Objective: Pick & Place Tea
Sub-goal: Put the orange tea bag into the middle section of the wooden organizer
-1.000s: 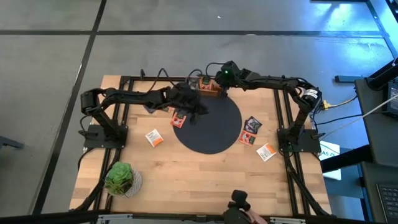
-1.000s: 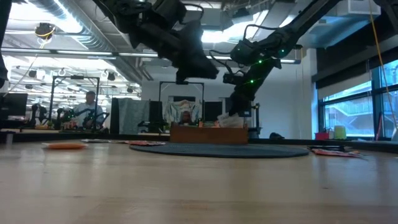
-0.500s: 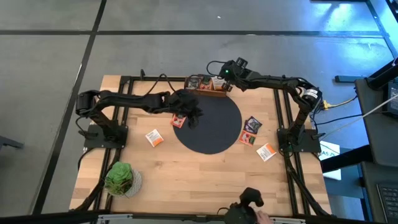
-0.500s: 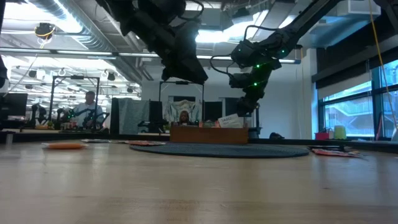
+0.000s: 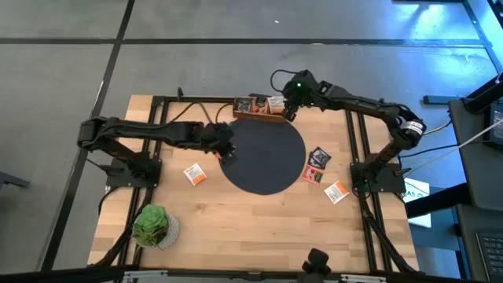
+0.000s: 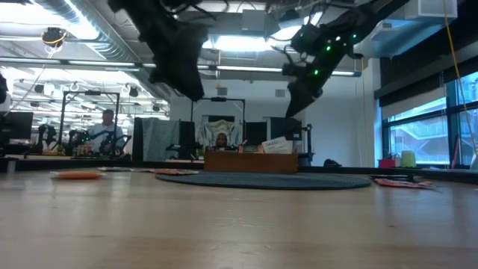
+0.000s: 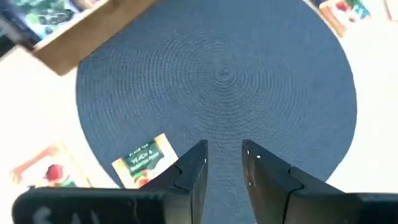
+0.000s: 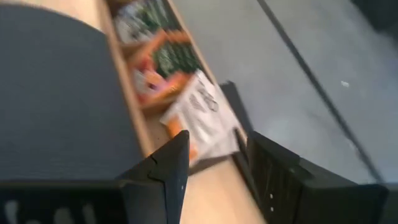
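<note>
a: starting at the near edge, what's there?

b: a green leafy plant (image 5: pixel 151 224) sits at the near left corner of the wooden table (image 5: pixel 251 228). further in, an orange and white tea packet (image 5: pixel 194 174) lies left of the black round mat (image 5: pixel 263 157). on the right side, three more packets lie on the wood: an orange and white one (image 5: pixel 336 191) nearest, then a red one (image 5: pixel 313 175), then a dark purple one (image 5: pixel 319 157).

a: and the left arm?

b: the left gripper (image 5: pixel 227 149) hangs over the left edge of the mat, above the table rather than on it. in its wrist view the two fingers (image 7: pixel 193 171) stand apart with nothing between them. a packet with a green label (image 7: pixel 144 160) lies on the mat just beside them, and a red and orange packet (image 7: pixel 50 173) lies on the wood just off the mat.

a: the far side?

b: a wooden box (image 5: pixel 259 109) sits at the far edge, touching or just beyond the mat's far rim. it holds several packets, including a white one (image 8: pixel 202 112) leaning at its right end. the right gripper (image 5: pixel 291 106) is raised beside that right end, fingers (image 8: pixel 171 165) spread and empty.

a: anything beyond the table?

b: in the low view a person (image 6: pixel 104 131) is in the room behind, on the left.
</note>
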